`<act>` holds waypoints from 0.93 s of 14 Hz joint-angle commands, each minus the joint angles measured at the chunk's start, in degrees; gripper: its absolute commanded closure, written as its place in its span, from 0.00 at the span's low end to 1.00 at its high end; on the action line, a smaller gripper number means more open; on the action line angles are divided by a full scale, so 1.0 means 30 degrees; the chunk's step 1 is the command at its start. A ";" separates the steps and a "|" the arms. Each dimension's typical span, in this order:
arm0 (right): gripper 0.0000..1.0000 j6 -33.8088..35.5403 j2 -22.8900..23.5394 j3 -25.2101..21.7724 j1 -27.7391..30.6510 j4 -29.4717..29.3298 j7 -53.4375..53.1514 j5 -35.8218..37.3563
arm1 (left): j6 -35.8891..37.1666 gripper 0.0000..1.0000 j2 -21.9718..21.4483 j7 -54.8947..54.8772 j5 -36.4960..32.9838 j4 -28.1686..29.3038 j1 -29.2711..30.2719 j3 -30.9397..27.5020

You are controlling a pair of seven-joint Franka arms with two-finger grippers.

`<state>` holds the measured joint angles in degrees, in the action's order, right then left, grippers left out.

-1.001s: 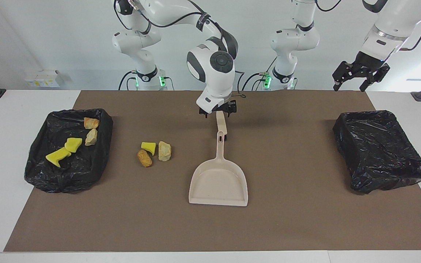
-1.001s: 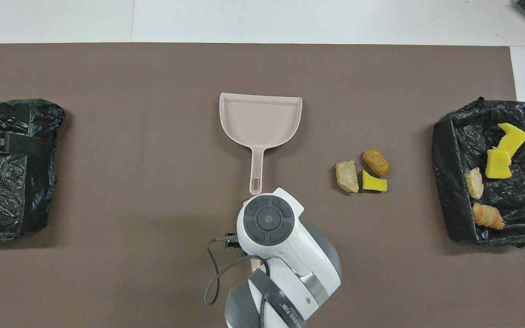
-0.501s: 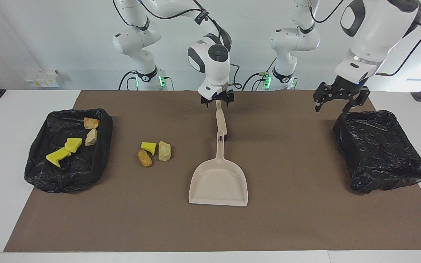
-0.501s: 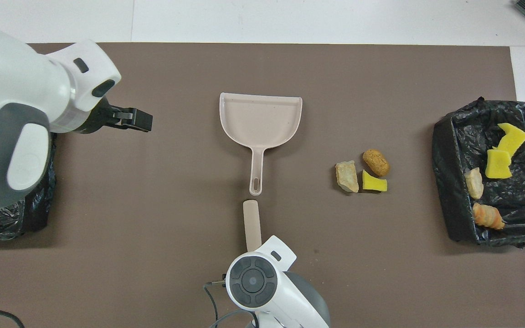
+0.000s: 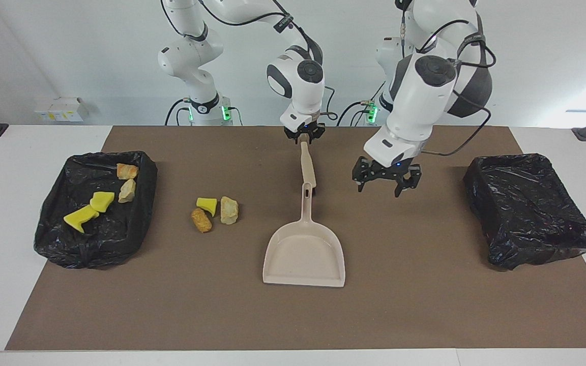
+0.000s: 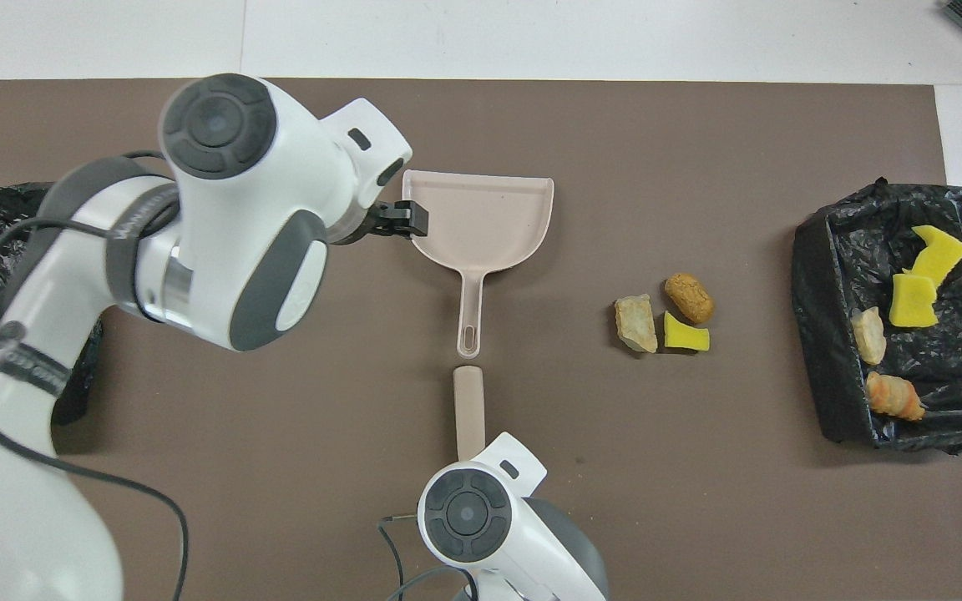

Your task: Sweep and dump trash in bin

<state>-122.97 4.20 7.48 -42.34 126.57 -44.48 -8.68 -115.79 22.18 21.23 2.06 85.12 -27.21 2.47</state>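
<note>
Lying loose on the worktop, three light trash scraps, likely needing sweeping; left gripper hovering open, right gripper clamping the brush.

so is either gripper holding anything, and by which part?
Right gripper grips the top end of the brush handle. Left gripper is open and empty, over the mat beside the dustpan.

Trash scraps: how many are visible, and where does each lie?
7. Three lie loose on the mat: yellow sponge, tan lump, orange-brown lump. Four sit in the bin at the right arm's end. None appear hidden.
</note>
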 commanded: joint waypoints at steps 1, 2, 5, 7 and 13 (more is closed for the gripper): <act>1.00 0.0843 -0.0782 -0.0004 0.0168 0.0176 0.0120 -0.0591 | -0.0485 0.00 0.0956 0.0598 -0.0248 -0.0747 -0.0918 -0.0236; 1.00 0.2099 -0.1249 -0.0033 0.0373 0.0058 0.0353 -0.0737 | -0.0951 0.00 0.1102 0.0598 -0.0189 -0.0688 -0.0950 -0.0236; 1.00 0.5004 -0.2540 -0.0121 0.1717 0.0145 0.0704 -0.0768 | -0.1307 0.00 0.1338 0.1005 0.0366 -0.0426 -0.1532 -0.0207; 1.00 0.5887 -0.2834 -0.0122 0.2889 0.0116 0.1116 -0.0739 | -0.1744 0.00 0.1309 0.1505 0.0602 0.0423 -0.1915 -0.0236; 1.00 0.6300 -0.3011 -0.0210 0.6816 -0.0469 0.4073 0.0838 | -0.1950 0.00 0.1718 0.2472 0.0661 0.1860 -0.3088 -0.0206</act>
<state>-104.64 -4.43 6.47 -24.49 125.91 -34.79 -8.13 -119.97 27.98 27.98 3.42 88.59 -35.29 2.74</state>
